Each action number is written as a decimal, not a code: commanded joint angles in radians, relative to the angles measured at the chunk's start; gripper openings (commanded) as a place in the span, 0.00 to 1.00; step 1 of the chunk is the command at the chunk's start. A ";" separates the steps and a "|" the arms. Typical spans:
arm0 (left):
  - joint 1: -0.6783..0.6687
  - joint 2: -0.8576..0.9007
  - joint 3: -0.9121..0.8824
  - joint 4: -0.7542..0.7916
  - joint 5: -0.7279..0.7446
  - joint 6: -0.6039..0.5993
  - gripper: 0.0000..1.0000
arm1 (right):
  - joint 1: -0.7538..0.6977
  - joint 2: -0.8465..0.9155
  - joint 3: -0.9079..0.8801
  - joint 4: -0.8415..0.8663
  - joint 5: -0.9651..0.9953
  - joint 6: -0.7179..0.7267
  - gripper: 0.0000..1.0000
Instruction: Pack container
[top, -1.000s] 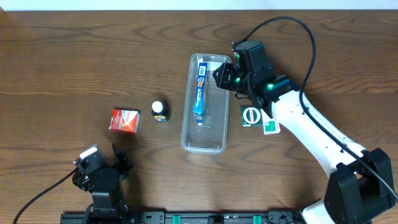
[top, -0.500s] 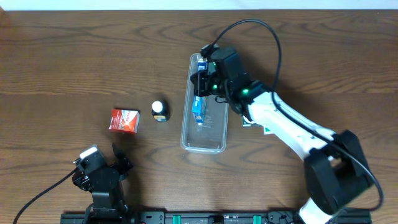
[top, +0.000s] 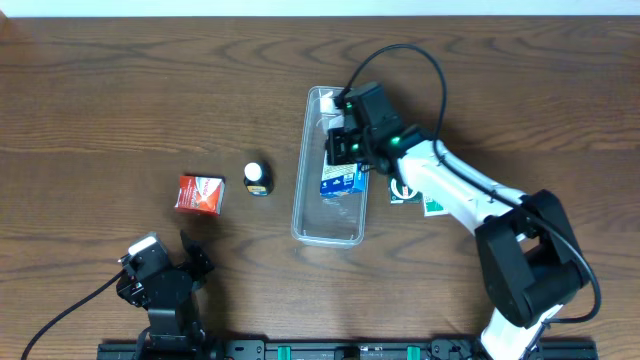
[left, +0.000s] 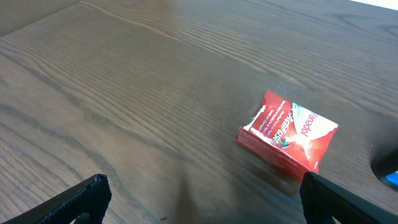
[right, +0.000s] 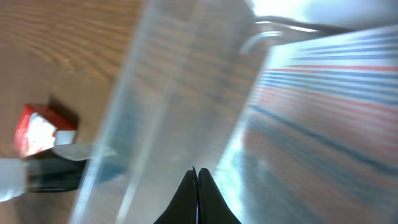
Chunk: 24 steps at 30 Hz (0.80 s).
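Observation:
The container (top: 322, 222) is a long clear tray in the middle of the table. A blue box (top: 341, 181) lies in it against the right wall, partly under my right arm. My right gripper (top: 338, 148) is over the tray's far half. In the right wrist view its fingers (right: 198, 177) are shut with nothing between them, down inside the blurred tray (right: 155, 93), next to the box's striped face (right: 323, 99). My left gripper (top: 165, 280) is open and empty near the front left. The left wrist view shows its fingers (left: 205, 205) wide apart.
A red box (top: 200, 192) lies left of the tray and also shows in the left wrist view (left: 287, 134). A small black bottle with a white cap (top: 258, 178) stands between it and the tray. Green-and-white boxes (top: 405, 188) lie right of the tray.
My right gripper swung from the tray's far right corner to over the tray. The blue box shifted from the tray's left side toward its right wall. The left arm has not moved.

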 joint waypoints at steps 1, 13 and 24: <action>0.006 -0.003 -0.018 0.000 -0.006 0.013 0.98 | -0.022 -0.054 0.013 -0.009 0.003 -0.064 0.01; 0.006 -0.003 -0.018 0.000 -0.006 0.013 0.98 | -0.022 -0.223 0.014 -0.079 0.018 -0.086 0.01; 0.006 -0.003 -0.018 0.000 -0.006 0.013 0.98 | 0.017 -0.274 0.022 -0.312 0.103 -0.409 0.01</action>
